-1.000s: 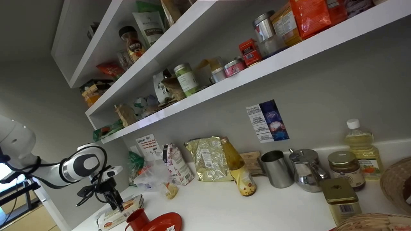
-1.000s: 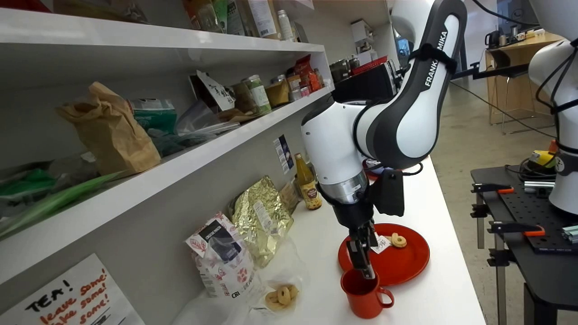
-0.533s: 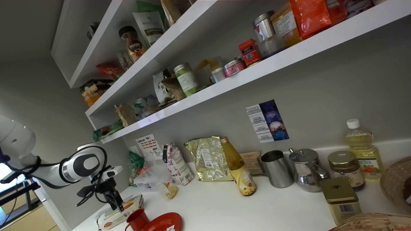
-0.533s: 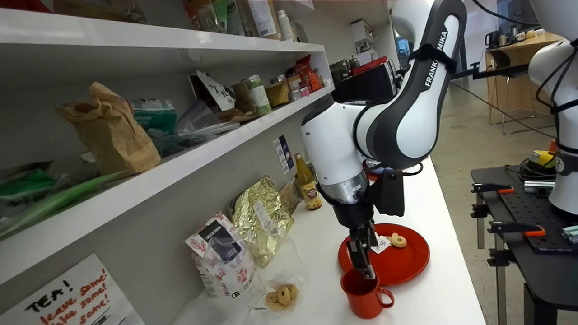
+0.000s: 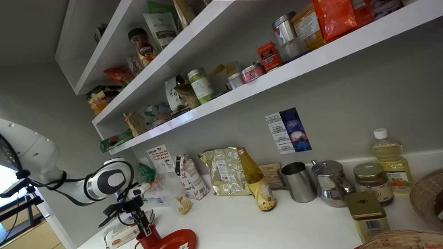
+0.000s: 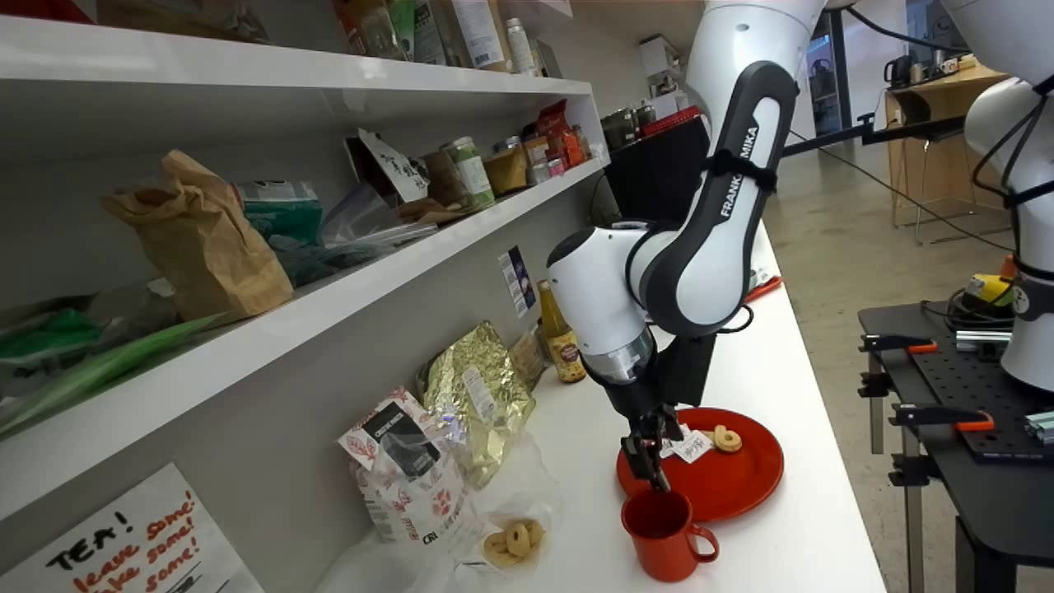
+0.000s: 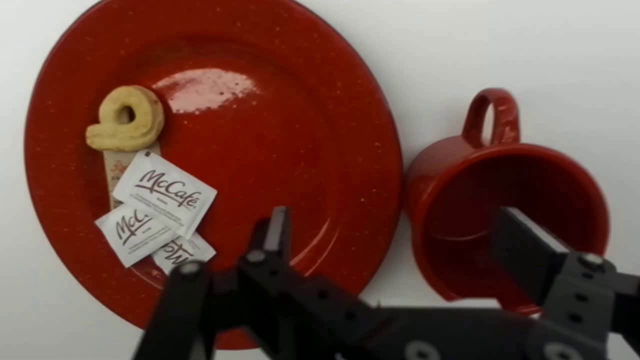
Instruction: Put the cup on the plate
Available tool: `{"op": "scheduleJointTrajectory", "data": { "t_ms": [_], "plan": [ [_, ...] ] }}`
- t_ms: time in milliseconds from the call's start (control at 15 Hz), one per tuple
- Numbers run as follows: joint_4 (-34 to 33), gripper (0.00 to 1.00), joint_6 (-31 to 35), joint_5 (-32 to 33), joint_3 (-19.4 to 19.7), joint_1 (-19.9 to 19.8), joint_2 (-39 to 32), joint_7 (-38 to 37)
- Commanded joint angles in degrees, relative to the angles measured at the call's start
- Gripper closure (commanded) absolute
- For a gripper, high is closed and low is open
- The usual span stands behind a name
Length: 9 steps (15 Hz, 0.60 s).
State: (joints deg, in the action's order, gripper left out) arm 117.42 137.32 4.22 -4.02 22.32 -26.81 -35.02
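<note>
lining up for the grasp, apparently. held the fingers (image 7: 522, 245) spread, pinching nothing, one showing across the mouth of the red cup (image 7: 475, 195) in the wrist view. found the cup upright on the desk (image 6: 782, 543), just beside the red plate (image 7: 280, 150). next probably needed to lower astride the cup's plate-side wall, then close.

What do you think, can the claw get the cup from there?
Probably yes. In the wrist view the claw is open, one jaw over the mouth of the cup, the other over the plate. Nothing seems to block the cup's rim between them.
</note>
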Motion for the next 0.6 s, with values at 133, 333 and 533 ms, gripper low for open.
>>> {"op": "scheduleJointTrajectory", "data": {
  "t_ms": [133,333,533],
  "plan": [
    [-6.9,0.0,0.7,-1.0,2.3,-1.5,-5.9,-2.7],
    [-7.9,0.0,-0.3,-1.8,1.2,0.5,-5.1,-6.5],
    [-8.8,0.0,-0.9,-1.8,-0.2,1.7,-5.2,-8.9]
  ]
}}
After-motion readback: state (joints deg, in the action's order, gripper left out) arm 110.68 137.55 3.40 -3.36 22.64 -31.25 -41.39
